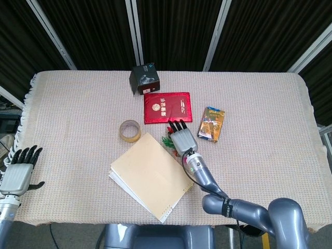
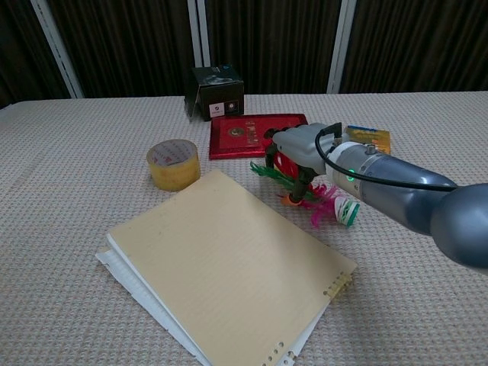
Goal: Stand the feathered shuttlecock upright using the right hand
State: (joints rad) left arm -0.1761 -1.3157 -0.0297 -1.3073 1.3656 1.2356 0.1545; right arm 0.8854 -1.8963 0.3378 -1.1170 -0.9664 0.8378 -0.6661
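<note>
The feathered shuttlecock [image 2: 329, 203] lies on its side on the cloth, its white-and-green base pointing right and its red, green and pink feathers fanned left. My right hand [image 2: 299, 155] arches over the feather end, fingers on the far-left side and thumb coming down near the orange feather, with feathers between them. From the head view the right hand [image 1: 182, 139] hides most of the shuttlecock [image 1: 167, 140]; only green and red tips show. I see no closed grip. My left hand [image 1: 19, 171] rests open at the table's left edge.
A tan notebook [image 2: 229, 263] on loose sheets lies just left of the shuttlecock. A roll of tape [image 2: 173, 163], a red booklet [image 2: 245, 134], a black box [image 2: 217, 91] and a colourful card pack [image 1: 211, 123] sit behind and beside it.
</note>
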